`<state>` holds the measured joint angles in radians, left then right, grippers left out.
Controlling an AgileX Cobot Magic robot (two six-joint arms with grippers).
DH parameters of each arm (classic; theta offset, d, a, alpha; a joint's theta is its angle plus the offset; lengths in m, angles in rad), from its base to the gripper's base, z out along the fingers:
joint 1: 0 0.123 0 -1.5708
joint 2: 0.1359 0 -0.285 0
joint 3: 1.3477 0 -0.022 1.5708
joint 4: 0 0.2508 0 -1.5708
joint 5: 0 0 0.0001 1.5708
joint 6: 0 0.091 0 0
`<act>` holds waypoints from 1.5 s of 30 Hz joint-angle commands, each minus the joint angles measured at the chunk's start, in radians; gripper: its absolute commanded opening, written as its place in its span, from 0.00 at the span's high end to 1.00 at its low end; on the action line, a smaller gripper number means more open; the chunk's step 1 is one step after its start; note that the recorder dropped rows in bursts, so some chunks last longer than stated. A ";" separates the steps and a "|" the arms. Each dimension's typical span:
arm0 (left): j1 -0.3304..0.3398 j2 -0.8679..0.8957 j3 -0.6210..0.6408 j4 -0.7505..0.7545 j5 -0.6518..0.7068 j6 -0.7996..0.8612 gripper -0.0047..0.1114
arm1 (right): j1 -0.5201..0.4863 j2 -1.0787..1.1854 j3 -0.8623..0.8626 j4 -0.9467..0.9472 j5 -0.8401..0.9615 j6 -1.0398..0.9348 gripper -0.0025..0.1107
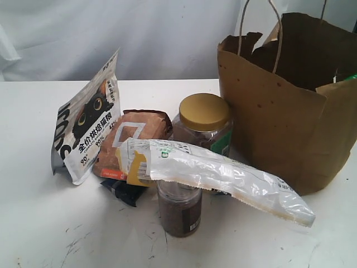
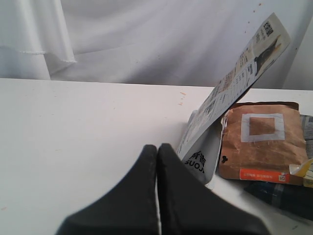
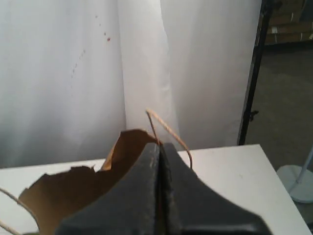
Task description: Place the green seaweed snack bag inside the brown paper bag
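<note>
The brown paper bag (image 1: 279, 123) stands open at the right of the table, with a ragged rim and thin loop handles. A small green sliver (image 1: 350, 77) shows inside its right rim; I cannot tell whether this is the green seaweed snack bag, and no other green packet is in view. Neither gripper shows in the exterior view. My right gripper (image 3: 160, 145) is shut with nothing between its fingers, held back in front of the paper bag, short of its torn rim (image 3: 73, 191) and handle loops (image 3: 168, 129). My left gripper (image 2: 157, 147) is shut and empty, low over the bare table left of the packets.
A white cat-print pouch (image 1: 89, 125) stands left of centre, with a brown pouch with a white square (image 1: 134, 139) behind it. A gold-lidded jar (image 1: 203, 120) sits beside the paper bag. A white-and-yellow packet (image 1: 217, 176) lies across a small jar (image 1: 179, 209). A dark packet (image 1: 124, 191) lies below.
</note>
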<state>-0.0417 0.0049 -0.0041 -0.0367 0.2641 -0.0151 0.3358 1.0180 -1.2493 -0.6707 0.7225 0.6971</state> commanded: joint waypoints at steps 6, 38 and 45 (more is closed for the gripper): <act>0.003 -0.005 0.004 -0.005 0.002 -0.003 0.96 | 0.002 -0.199 0.245 0.120 -0.003 -0.028 0.98; 0.003 -0.005 0.004 -0.005 0.002 -0.003 0.96 | -0.327 -0.543 0.906 0.115 -0.630 -0.021 0.98; 0.003 -0.005 0.004 -0.005 0.002 -0.003 0.96 | -0.388 -0.738 1.172 0.109 -0.661 -0.021 0.98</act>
<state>-0.0417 0.0049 -0.0041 -0.0367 0.2641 -0.0151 -0.0398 0.3362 -0.1542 -0.5505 0.0917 0.6799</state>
